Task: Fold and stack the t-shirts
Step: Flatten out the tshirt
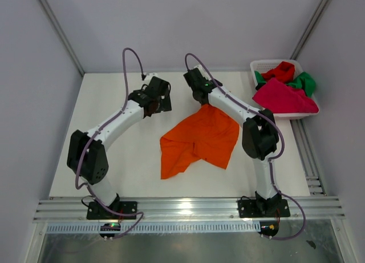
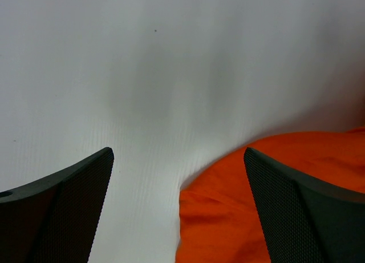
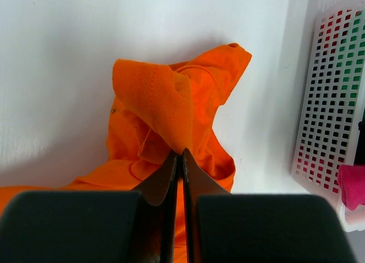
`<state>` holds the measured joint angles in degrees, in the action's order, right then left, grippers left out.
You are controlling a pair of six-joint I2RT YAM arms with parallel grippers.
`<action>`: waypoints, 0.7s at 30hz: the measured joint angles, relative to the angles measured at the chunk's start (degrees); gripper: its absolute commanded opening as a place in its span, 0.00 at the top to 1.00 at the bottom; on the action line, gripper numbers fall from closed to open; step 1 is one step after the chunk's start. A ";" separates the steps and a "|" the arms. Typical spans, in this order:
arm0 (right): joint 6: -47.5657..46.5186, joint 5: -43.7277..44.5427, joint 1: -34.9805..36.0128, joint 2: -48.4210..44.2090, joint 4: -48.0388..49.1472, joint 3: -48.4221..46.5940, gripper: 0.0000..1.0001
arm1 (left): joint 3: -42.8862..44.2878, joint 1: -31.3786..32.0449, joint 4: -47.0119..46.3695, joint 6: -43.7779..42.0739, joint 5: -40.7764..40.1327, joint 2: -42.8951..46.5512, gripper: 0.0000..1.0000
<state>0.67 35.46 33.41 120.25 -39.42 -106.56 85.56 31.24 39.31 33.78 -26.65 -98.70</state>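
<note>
- Your right hand (image 3: pixel 181 152) is pinched tight on a fold of the orange shirt (image 1: pixel 197 140). The rest trails from it onto the counter (image 1: pixel 114 160).
- Your left hand (image 2: pixel 178 153) stands wide, holding nothing. The shirt's edge lies on the counter, below and beyond its fingers.
- The pink shirt (image 1: pixel 282 96), red shirt (image 1: pixel 282 71) and green shirt (image 1: pixel 305 80) lie in the basket (image 3: pixel 328 103), to the right of your right hand.

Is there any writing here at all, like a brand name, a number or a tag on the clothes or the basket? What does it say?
None: no text can be read in any view.
The orange shirt is plain, with no print or tag showing.
The pink shirt, red shirt and green shirt show no lettering.
The white basket has no visible label.
</note>
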 measured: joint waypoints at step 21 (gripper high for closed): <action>1.46 0.04 0.00 -0.02 0.13 2.84 0.93 | -10.21 -8.37 -9.92 4.09 20.09 0.55 0.15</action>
<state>2.13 35.51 33.41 120.22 -39.29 -103.72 75.35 22.87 29.39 37.87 -6.57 -98.15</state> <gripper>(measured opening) 0.072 0.829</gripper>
